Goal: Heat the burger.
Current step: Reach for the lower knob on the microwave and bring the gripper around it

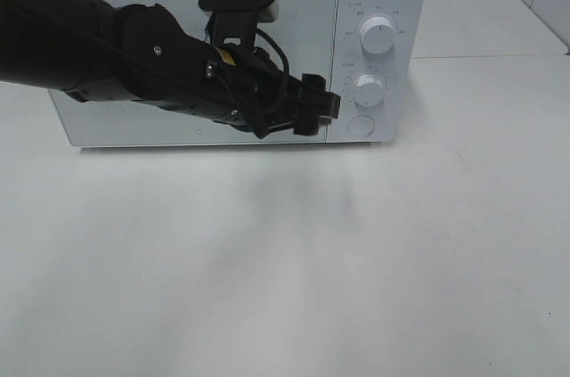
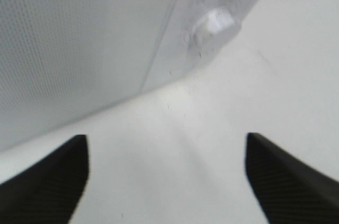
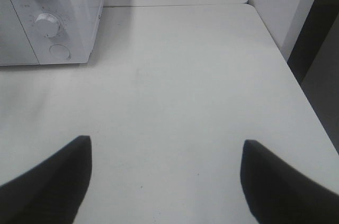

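Left arm point(image 1: 134, 56): reaches across the front of the closed microwave oven point(image 1: 303, 20) | left gripper point(image 1: 322, 110): fingers spread, nothing held, just beside the lower knob point(image 1: 368, 89) and round button point(image 1: 360, 125) | right gripper point(image 3: 164, 141): fingers spread, nothing held, above the white worktop point(image 3: 180, 75) | burger: seen in no view; whether it is inside the oven cannot be told.

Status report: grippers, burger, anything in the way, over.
Left gripper open, at closed microwave door. Right gripper open over table. Burger not in view.
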